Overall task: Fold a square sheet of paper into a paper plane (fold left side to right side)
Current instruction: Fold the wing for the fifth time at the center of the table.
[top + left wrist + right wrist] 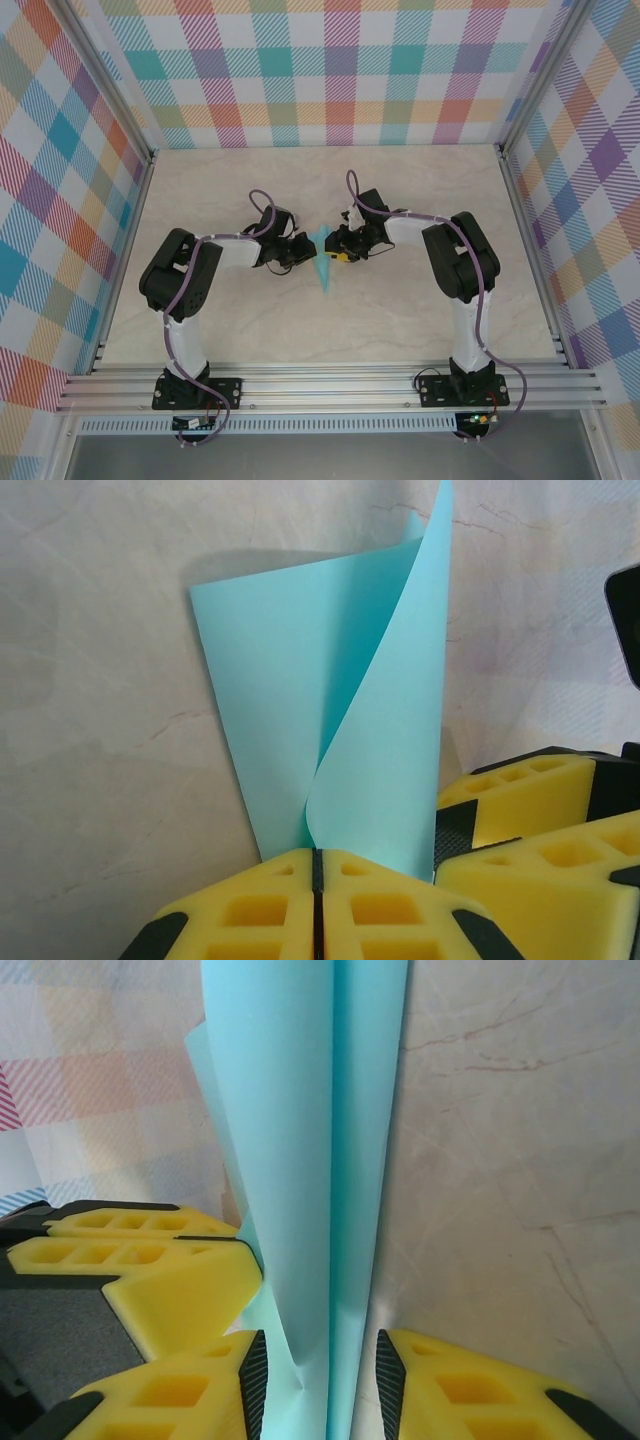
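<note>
The square sheet of paper (323, 262) is turquoise and folded into a narrow pointed shape, its tip pointing toward the near edge at the table's middle. My left gripper (304, 250) reaches it from the left. In the left wrist view that gripper (317, 852) has its yellow jaws pressed together on the lower edge of the paper (340, 700), and one flap curls up from the table. My right gripper (341, 250) comes from the right. In the right wrist view it (320, 1360) stands open astride the creased paper (310, 1160), with a gap at its right pad.
The pale marbled tabletop (420, 320) lies around the arms. Checkered walls (340, 70) close the back and both sides. Aluminium rails (330, 385) run along the near edge. The two grippers' yellow fingers sit almost against each other at the paper.
</note>
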Available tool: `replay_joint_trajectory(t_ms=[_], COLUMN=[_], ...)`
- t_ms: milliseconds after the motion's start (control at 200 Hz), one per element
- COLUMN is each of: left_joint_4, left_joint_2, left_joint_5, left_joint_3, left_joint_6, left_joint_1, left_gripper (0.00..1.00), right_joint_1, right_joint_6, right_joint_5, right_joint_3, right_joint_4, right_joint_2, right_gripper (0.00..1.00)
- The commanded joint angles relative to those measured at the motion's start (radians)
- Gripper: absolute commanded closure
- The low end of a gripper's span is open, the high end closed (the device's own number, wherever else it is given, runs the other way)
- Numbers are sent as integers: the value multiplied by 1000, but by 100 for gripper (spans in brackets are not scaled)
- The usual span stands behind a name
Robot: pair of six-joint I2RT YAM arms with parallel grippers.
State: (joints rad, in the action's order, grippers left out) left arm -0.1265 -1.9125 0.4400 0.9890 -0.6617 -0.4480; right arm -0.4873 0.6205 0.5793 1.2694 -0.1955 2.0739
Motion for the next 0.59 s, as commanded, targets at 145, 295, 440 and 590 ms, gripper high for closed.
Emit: replay_joint_trajectory(t_ms=[145,295,440,590], left_joint_4=[14,20,27,27], left_joint_2=[-46,-52,-55,-58], left_joint_5=[-4,-7,-10,-14], left_joint_3=[33,33,36,38], left_joint_6=[22,26,29,29], left_joint_1=[24,23,23,23], left_gripper=[93,93,94,94], right_joint_1=[-13,3,4,-29], right_joint_6=[-39,-33,-22,57], right_joint_5=[-39,-94,-31,69], right_joint_3=[-16,-72,-92,-120], right_joint_4=[-66,-43,-38,23], right_joint_2=[-20,-150,-210,-197], right_gripper=[60,54,63,74])
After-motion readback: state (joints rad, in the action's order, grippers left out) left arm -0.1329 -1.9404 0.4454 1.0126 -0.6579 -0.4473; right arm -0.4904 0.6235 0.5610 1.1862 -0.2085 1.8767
